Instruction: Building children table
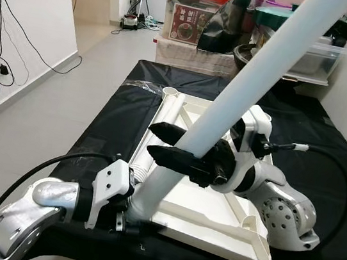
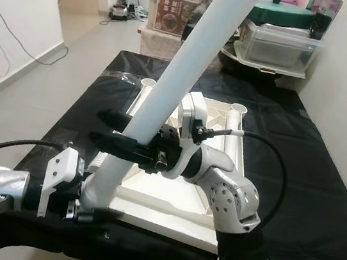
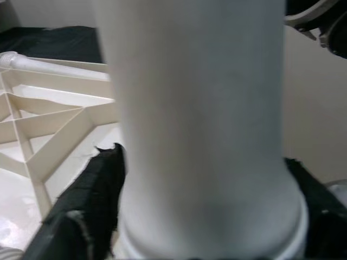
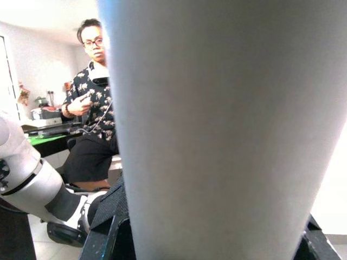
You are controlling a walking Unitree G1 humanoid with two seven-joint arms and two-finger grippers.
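Note:
A long white table leg point(image 1: 259, 71) slants up from the near left corner of the upturned white tabletop point(image 1: 213, 216), which lies on a table covered in black cloth point(image 1: 111, 115). My left gripper point(image 1: 127, 219) is shut on the leg's lower end, just at the tabletop's near edge. Higher up, my right gripper point(image 1: 156, 140) is shut on the leg, one black finger on each side. In the left wrist view the leg point(image 3: 200, 135) stands between the black fingers point(image 3: 92, 206), with the tabletop's ribs point(image 3: 38, 135) beside it. The leg point(image 4: 217, 130) also blocks most of the right wrist view.
More white legs point(image 1: 166, 113) lie along the tabletop's left side. Storage boxes point(image 1: 193, 10) and pots point(image 2: 283, 13) are stacked beyond the table. The floor point(image 1: 55, 100) and a wall with hanging cables point(image 1: 6, 29) are to the left. A person point(image 4: 89, 108) sits behind me.

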